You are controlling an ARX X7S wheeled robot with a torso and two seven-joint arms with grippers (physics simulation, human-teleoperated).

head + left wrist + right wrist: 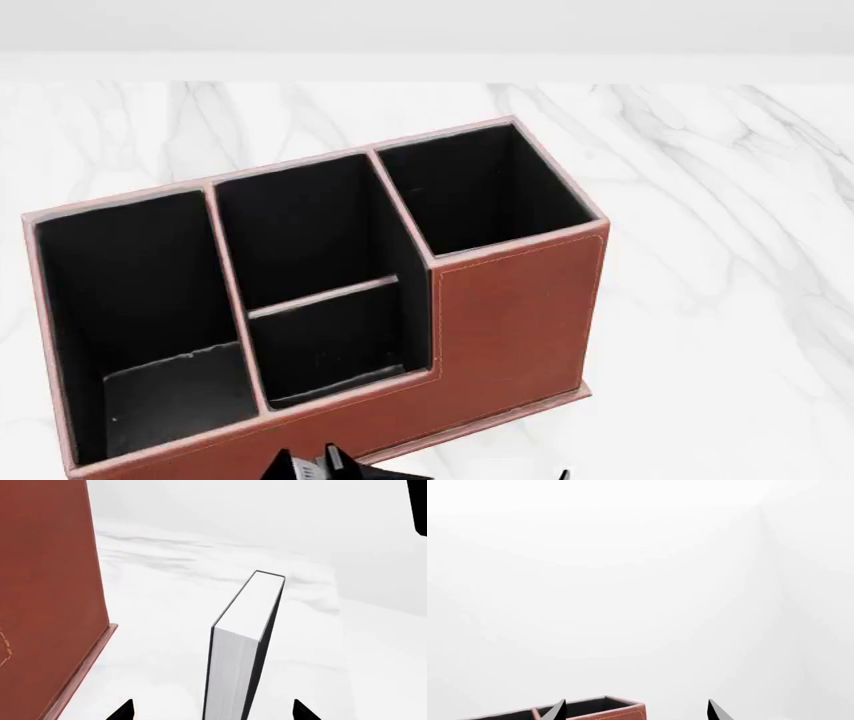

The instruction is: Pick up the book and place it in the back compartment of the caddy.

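On the white marble tabletop [721, 200] we are seeing the red-brown caddy [514, 310] filling most of the head view, its back compartment [327, 340] sitting in the middle section, black-lined and holding nothing. Moving right in the left wrist view, the caddy's outer wall is standing at one side, then the book [243, 640] is standing upright on the marble, apart from that wall. The left gripper [212, 711] is straddling the book, fingertips spread wide, not touching it. The right gripper [635, 710] is hanging in front of the caddy, fingers parted, carrying nothing.
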